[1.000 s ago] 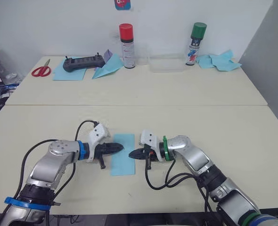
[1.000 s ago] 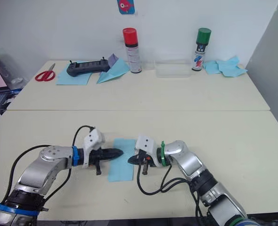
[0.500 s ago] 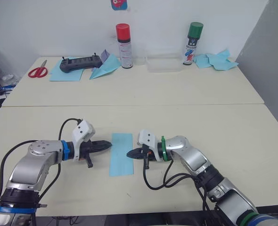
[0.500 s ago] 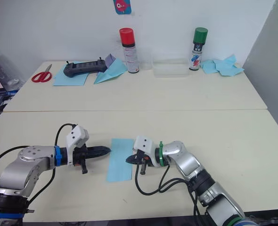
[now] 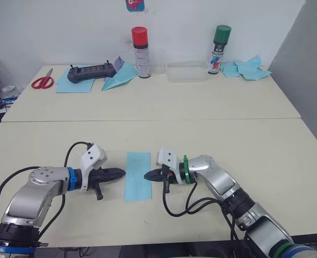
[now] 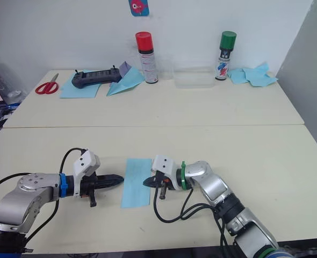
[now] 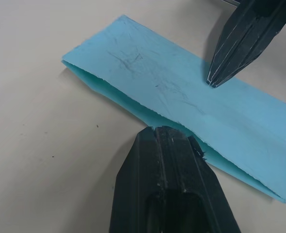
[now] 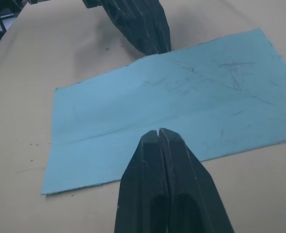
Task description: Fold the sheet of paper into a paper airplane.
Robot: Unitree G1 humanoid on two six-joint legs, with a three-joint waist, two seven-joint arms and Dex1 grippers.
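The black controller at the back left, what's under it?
The black controller rests on a flat blue sheet lying on the table. Whatever lies beneath the sheet's covered part cannot be seen.

Sheet of paper [image 5: 137, 175] between left claw [image 5: 123, 172] and right claw [image 5: 146, 176]

- Two spray cans [image 5: 139, 44] [image 5: 218, 42] are standing at 12 o'clock
- One pair of scissors [image 5: 41, 81]
- One folded sheet of paper [image 5: 137, 175]
- Two grippers [image 5: 121, 172] [image 5: 148, 176]
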